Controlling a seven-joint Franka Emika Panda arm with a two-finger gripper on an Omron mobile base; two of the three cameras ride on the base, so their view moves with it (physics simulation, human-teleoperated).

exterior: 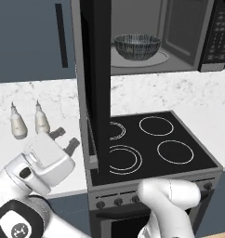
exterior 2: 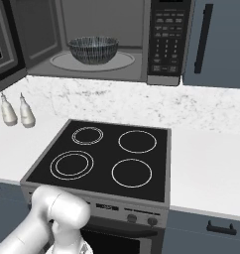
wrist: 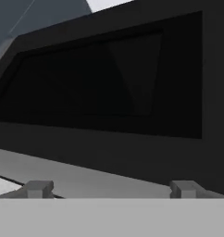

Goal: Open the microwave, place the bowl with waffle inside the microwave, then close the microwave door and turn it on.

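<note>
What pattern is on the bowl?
Dark grey bowl with fine pale stripes; clearest in the right base view.

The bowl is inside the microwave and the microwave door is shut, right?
Not quite. The bowl is inside the microwave, but the microwave door is wide open, swung out over the stovetop. The left base view shows it.

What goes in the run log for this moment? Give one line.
stage: close door | bowl: on turntable inside microwave | microwave door: swung open | gripper: jaws open, empty, beside door | two bottles: on counter
</note>
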